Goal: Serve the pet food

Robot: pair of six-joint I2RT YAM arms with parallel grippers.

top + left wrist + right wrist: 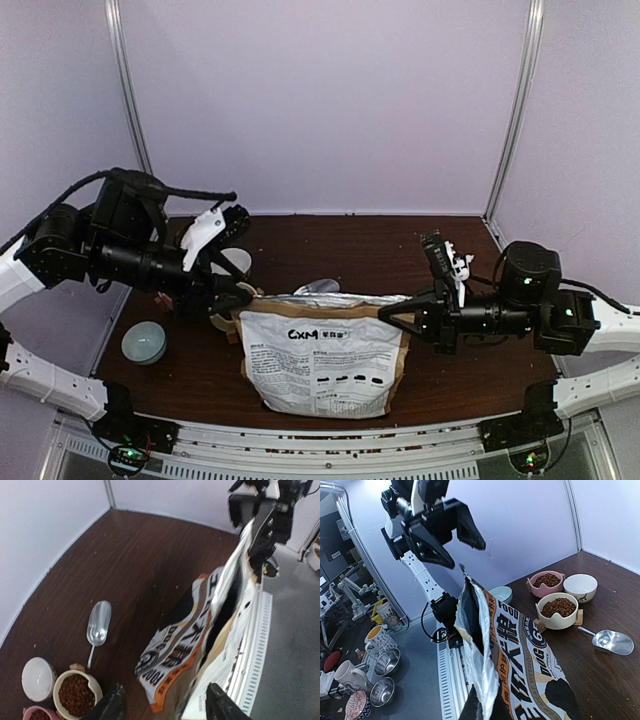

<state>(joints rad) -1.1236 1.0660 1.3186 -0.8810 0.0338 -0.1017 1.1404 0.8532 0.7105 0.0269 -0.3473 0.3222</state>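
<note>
Reddish-brown pet food (558,606) is sitting in the cream bowl (557,623) and pink bowl (540,589) on the table (600,680). Left jaws hang open nearby, and right jaws are clenched on the bag's (320,360) top edge, across from it.

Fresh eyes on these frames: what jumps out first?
The big brown-and-white bag stands open at the near edge of the table, right gripper shut on its top right corner, left gripper open by the left one. Left of it, pet food sits in two bowls, an empty silver scoop beside them.
</note>
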